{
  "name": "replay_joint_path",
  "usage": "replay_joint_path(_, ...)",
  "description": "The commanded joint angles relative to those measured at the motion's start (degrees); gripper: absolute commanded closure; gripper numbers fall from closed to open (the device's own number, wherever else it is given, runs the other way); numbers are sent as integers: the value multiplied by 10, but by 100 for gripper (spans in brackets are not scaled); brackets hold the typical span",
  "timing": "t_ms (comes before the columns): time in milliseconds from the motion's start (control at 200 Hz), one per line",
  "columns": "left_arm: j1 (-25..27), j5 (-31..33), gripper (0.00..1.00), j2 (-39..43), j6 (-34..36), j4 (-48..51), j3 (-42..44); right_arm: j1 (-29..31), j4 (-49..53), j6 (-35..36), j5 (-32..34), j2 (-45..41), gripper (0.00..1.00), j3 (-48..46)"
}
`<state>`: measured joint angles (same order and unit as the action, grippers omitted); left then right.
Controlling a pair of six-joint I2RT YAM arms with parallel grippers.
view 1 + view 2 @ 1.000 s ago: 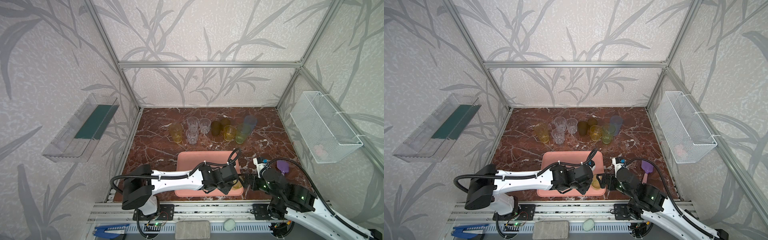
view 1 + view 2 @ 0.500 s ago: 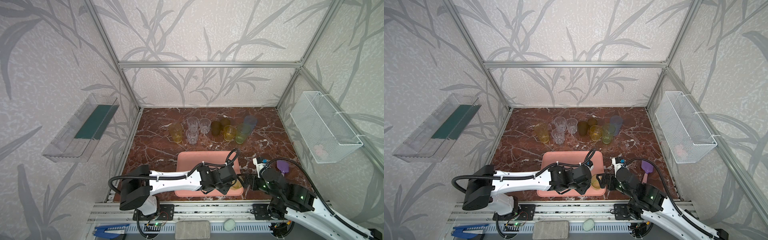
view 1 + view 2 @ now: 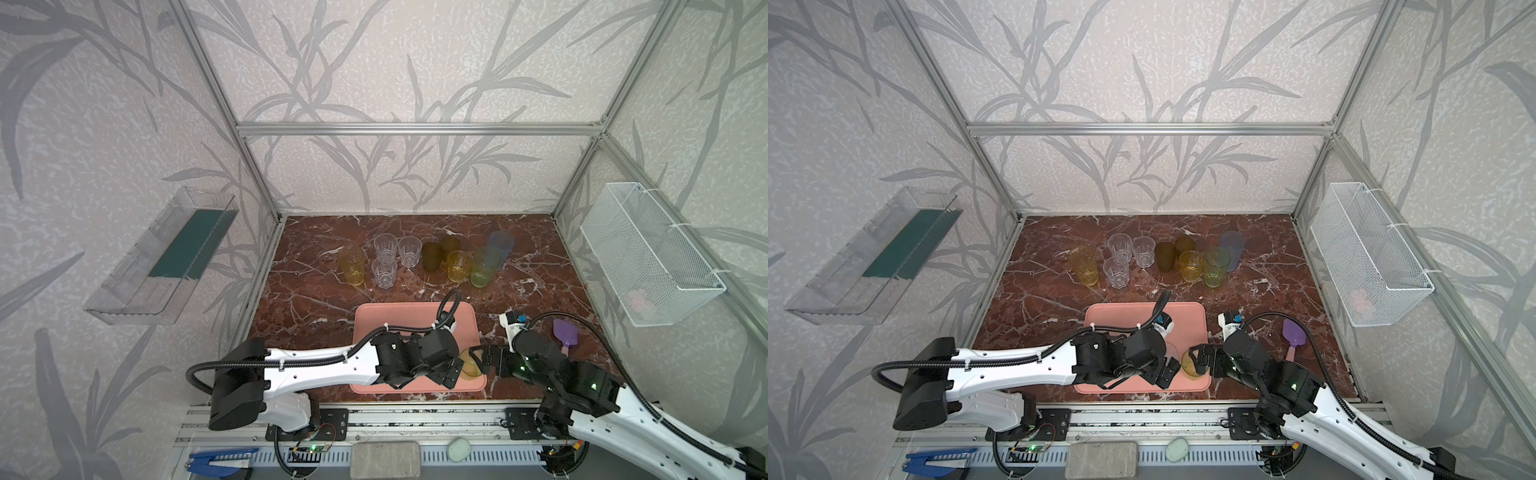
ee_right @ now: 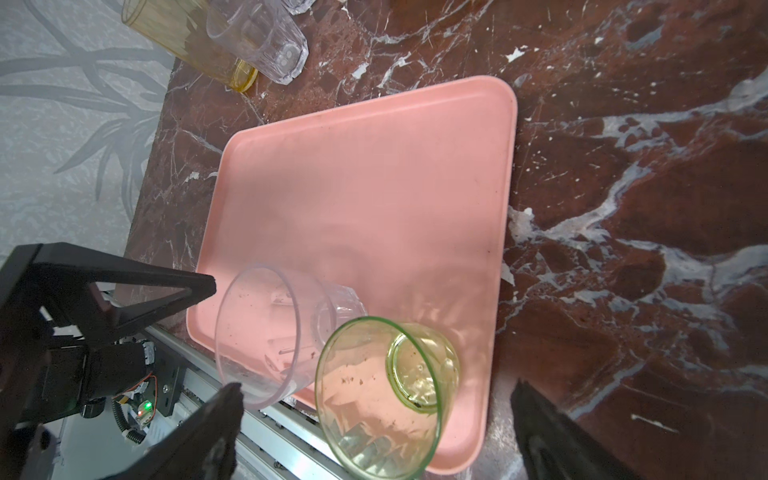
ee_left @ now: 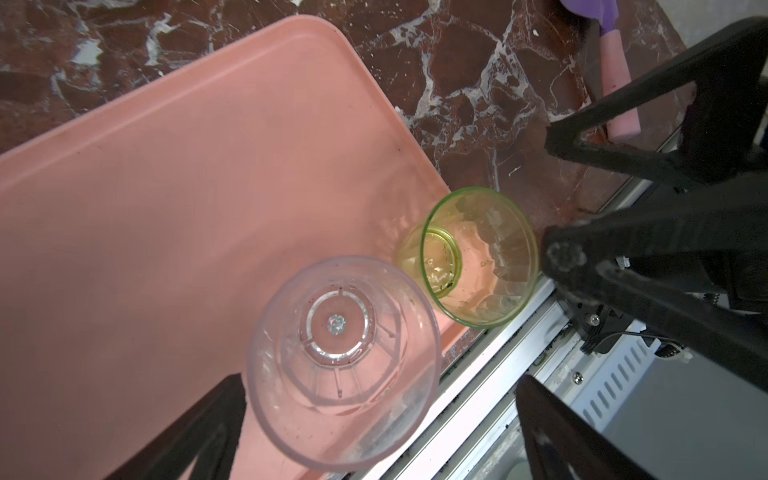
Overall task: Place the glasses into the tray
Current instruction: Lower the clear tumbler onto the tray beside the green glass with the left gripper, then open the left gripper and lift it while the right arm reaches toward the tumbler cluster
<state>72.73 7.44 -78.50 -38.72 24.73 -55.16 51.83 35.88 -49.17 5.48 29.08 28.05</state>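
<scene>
A clear wall bin [image 3: 162,257] hangs on the left wall. At the back of the bench [image 3: 316,299] nine of the glasses stand upright in a loose row. From the left there is a tall yellow glass [image 3: 352,266], three clear faceted glasses [image 3: 385,249] close together, two dark amber glasses [image 3: 432,257] and an orange glass [image 3: 458,266]. Next come a tall green glass [image 3: 482,266] and, behind it, a tall blue-purple glass [image 3: 500,245].

Nearer the front the tray [image 3: 399,328] lies flat on the bench. The left hand [image 5: 374,419] hangs over its near right part, fingers [image 5: 199,428] spread wide and gripping nothing. The clear glass [image 5: 345,365] stands upright on the tray between them (one finger just beside its rim, the other apart from it). Just to its right, at the tray's near right corner, the yellow-green glass [image 5: 478,257] also stands upright; I cannot tell whether the two touch. The right hand [image 4: 374,415] reaches in from the right, likewise wide open and holding nothing, with its fingers [image 4: 208,432] either side of the yellow-green glass. Right of the tray a purple spatula [image 3: 564,332] lies on the bench, and a white wire basket [image 3: 648,257] hangs on the right wall.
</scene>
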Motion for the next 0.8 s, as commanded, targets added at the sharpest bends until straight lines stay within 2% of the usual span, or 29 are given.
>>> replay_joint_path(0,-28,25,1,46,-14,-22,22,-4,-34,18,-15,32,1,36)
replay_joint_path(215,-96,21,1,126,-14,-27,76,-17,-66,42,-42,134,1,85)
replay_joint_path(395,-149,38,1,200,-11,-11,114,-59,-98,74,-79,223,0,133)
replay_joint_path(710,-242,31,1,293,-19,10,156,-97,-77,180,-122,432,10,322)
replay_joint_path(795,-258,27,1,307,-21,9,165,-107,-59,206,-117,489,18,375)
